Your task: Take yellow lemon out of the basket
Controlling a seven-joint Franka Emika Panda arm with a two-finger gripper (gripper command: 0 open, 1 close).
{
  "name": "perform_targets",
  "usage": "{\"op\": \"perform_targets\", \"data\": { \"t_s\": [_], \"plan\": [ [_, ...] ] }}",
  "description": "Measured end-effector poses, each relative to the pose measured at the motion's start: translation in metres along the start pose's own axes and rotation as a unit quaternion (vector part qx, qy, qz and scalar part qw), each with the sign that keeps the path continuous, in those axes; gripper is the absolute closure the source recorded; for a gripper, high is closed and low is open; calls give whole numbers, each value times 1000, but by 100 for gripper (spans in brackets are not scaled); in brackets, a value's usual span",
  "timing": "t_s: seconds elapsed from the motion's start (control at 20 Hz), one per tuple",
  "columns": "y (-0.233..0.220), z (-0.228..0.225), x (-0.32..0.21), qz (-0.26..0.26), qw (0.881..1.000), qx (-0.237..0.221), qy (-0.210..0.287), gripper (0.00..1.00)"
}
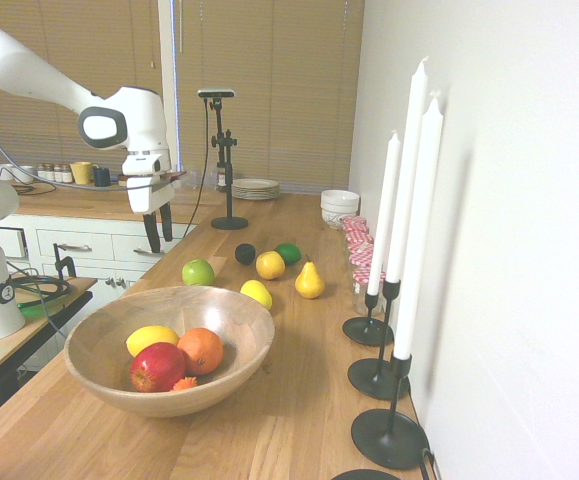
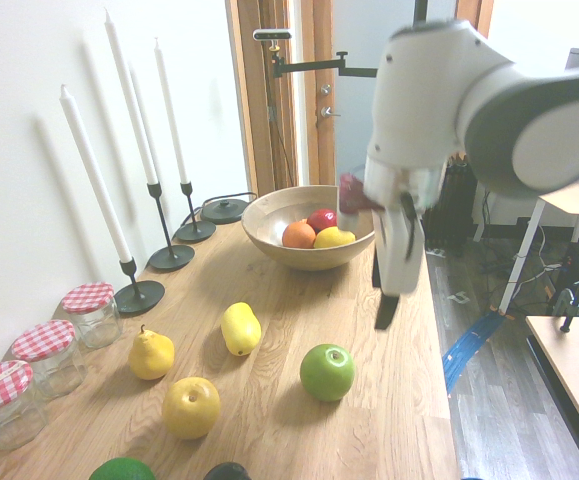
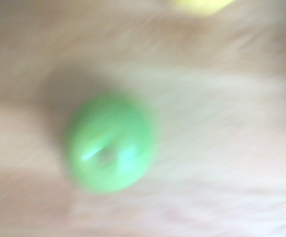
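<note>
Gripper (image 1: 159,233) hangs in the air, fingers spread and empty, pointing down over the worktop's (image 1: 299,400) edge near the green apple (image 1: 198,272). First exterior view: lemon (image 1: 151,339) lies in the basket (image 1: 234,365), touching the orange (image 1: 201,350) and the red fruit (image 1: 157,367). Second exterior view: gripper (image 2: 387,285) blurred, above the worktop edge between basket (image 2: 269,232) and apple (image 2: 327,372); lemon (image 2: 334,237) inside the basket. Wrist view: blurred apple (image 3: 109,143) on wood.

Yellow lemon (image 1: 151,339) in basket (image 1: 231,361), touching orange (image 1: 201,350) and pomegranate (image 1: 157,367); basket near counter (image 1: 299,400) front edge; candlesticks (image 1: 381,373) along wall edge.
</note>
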State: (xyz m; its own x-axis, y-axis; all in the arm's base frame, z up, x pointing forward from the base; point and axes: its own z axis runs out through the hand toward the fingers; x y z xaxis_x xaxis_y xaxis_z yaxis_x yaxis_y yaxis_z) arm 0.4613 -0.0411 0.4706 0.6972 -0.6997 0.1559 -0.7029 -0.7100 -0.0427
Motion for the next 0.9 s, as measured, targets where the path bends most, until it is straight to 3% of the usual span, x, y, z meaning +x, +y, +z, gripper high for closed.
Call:
{"op": "perform_targets", "data": {
  "t_s": [0.25,0.5,0.9],
  "plan": [
    [28,-44,51,2,1000,11,22,0],
    [62,-58,97,27,999,13,30,0],
    [101,-9,171,66,998,8,6,0]
  ]
}}
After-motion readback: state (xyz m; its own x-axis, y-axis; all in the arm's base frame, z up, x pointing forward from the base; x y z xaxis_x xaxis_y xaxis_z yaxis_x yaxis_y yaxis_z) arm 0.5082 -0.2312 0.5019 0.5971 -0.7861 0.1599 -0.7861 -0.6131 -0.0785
